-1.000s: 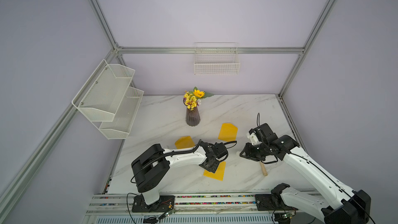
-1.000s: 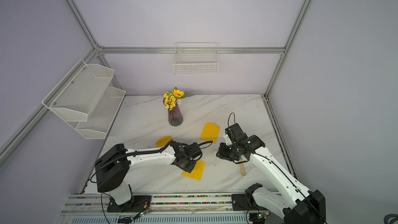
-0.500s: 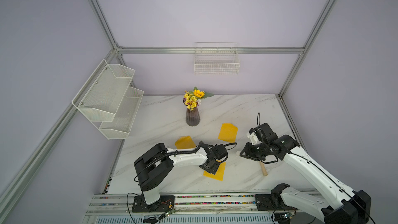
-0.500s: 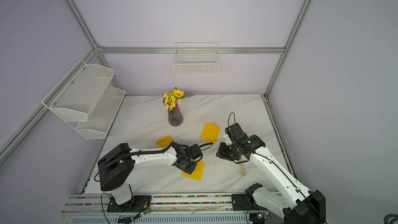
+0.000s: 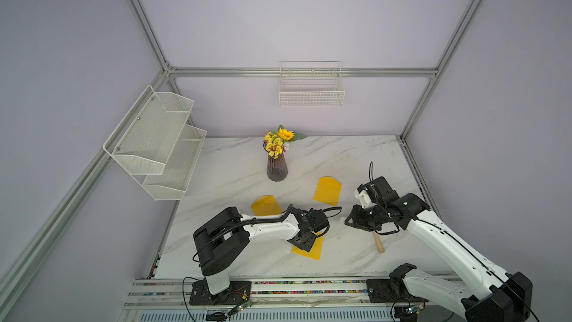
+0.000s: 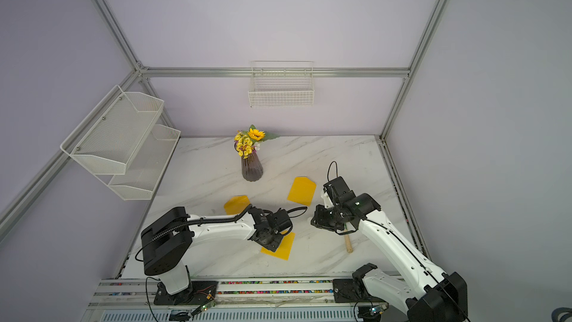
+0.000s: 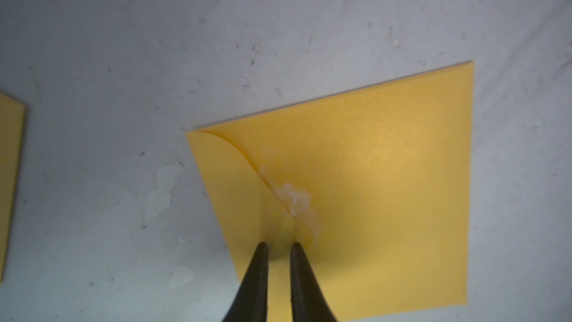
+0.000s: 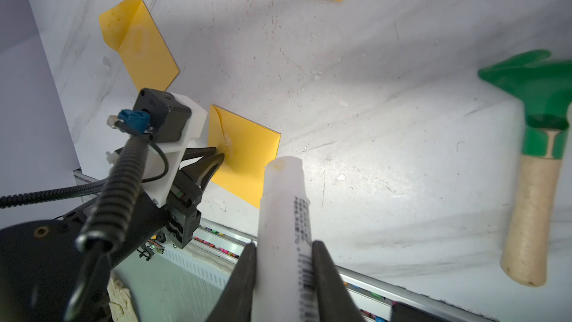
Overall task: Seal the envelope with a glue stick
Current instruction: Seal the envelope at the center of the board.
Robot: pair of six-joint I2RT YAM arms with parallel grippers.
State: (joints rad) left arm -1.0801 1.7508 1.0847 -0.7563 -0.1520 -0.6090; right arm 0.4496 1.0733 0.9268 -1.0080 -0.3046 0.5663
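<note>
A yellow envelope point(image 7: 371, 181) lies flat near the table's front, its flap folded down over a white glue smear point(image 7: 294, 196). My left gripper point(image 7: 279, 246) points down onto the flap edge. Its fingers are shut but for a thin slit, with nothing between them. In both top views it covers part of the envelope point(image 5: 309, 250) point(image 6: 280, 247). My right gripper point(image 8: 284, 244) is shut on the glue stick point(image 8: 284, 212), a white tube with a printed label. It hovers above the table to the right of the envelope point(image 8: 247, 150). The left gripper point(image 8: 219, 154) shows there too.
Two more yellow envelopes point(image 5: 327, 191) point(image 5: 266, 205) lie further back. A dark vase of yellow flowers point(image 5: 277, 167) stands behind them. A green rake with a wooden handle point(image 8: 532, 181) lies under the right arm. A mesh shelf point(image 5: 161, 144) and a wire basket point(image 5: 311, 88) hang on the walls.
The left arm's elbow has shifted slightly to the right while its fingertips stay on the envelope. The right arm and the glue stick have hardly moved.
</note>
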